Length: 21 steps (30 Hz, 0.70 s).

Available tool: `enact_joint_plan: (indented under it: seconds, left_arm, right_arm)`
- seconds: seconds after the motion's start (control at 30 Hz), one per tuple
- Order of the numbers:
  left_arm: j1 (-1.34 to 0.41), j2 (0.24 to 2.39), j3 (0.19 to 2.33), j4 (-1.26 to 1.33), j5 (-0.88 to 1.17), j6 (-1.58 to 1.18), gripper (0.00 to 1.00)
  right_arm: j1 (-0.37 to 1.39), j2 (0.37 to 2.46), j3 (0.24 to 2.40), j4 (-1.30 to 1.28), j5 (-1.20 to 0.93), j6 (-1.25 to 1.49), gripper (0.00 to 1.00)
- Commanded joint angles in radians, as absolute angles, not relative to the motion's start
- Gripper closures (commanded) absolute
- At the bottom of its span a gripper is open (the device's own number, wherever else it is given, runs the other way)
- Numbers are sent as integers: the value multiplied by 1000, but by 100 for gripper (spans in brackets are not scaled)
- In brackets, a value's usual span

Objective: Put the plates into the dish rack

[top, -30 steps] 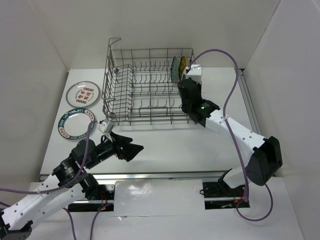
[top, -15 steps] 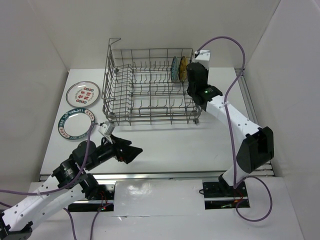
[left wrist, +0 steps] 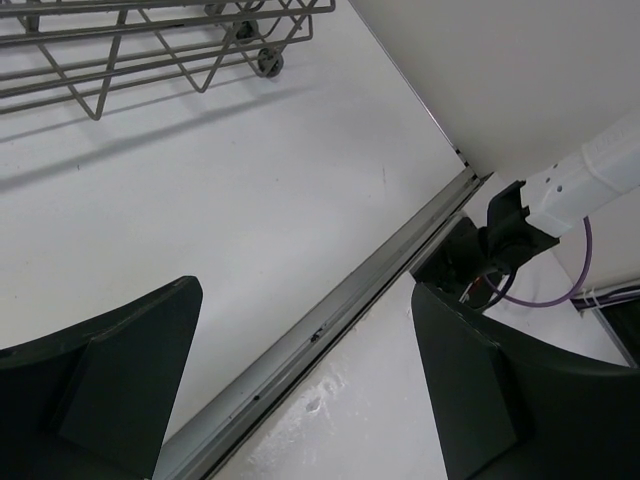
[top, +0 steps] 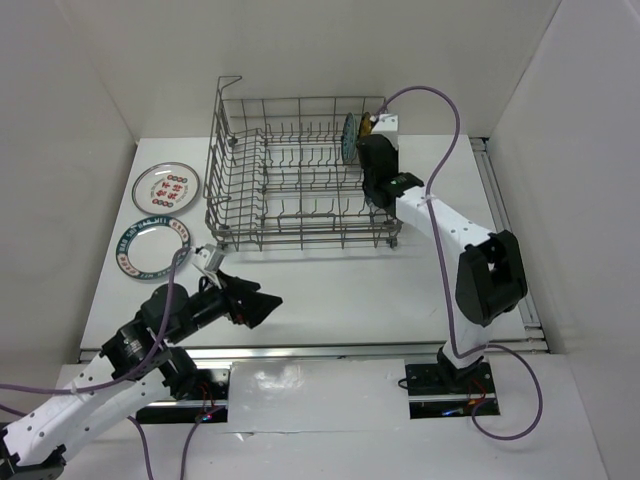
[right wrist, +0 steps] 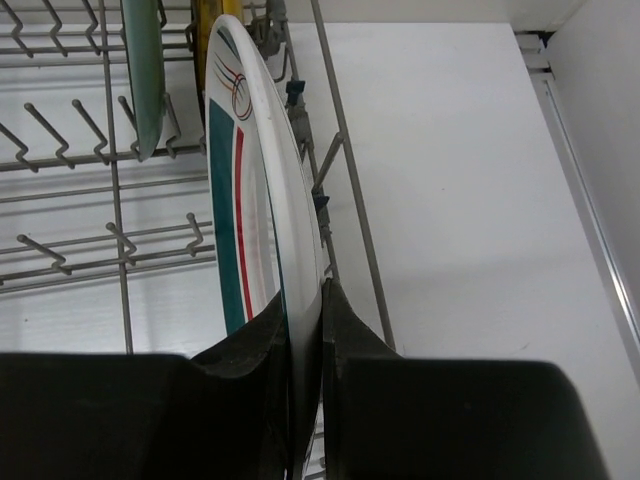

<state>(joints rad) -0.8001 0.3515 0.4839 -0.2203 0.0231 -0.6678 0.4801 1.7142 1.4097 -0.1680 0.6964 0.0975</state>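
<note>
While two plates lie flat on the table (top: 330, 290) to the left of the dish rack (top: 290, 175), the red-marked plate (top: 167, 186) sits beside the rack's left wall, and the green-rimmed plate (top: 153, 248) lies nearer the arms, off the rack's near left corner. The left gripper (top: 262, 303) hangs over the table just in front of that same corner, its jaws spread wide apart. At the far right end of the rack, a small teal plate (right wrist: 145, 70) stands on edge between the tines. A yellow-brown plate (right wrist: 200, 40) stands just to its right, showing only as a sliver. Right of both, against the rack's right wall, a white plate (right wrist: 250, 190) with a green band and red line stands upright inside the rack. The right gripper (right wrist: 305, 310) is clamped on its rim, one finger on each face.
</note>
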Motion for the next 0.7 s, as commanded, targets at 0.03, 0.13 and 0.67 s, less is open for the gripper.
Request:
enact_joint_plan:
  seconds: [0.03,0.13,0.67]
  left_arm:
    - [-802,334,521,-268,-67,-748,0]
    - [-802,344,589,-368,-196,-832,0]
    - [-802,207,739,-1021,-883,-1532,0]
  right_arm:
    - [502,1727,1436,-103,715,138,87]
    - [511,1738,1425,-103,724,149,57]
    - [650,1493,1457,-178,810,118,0]
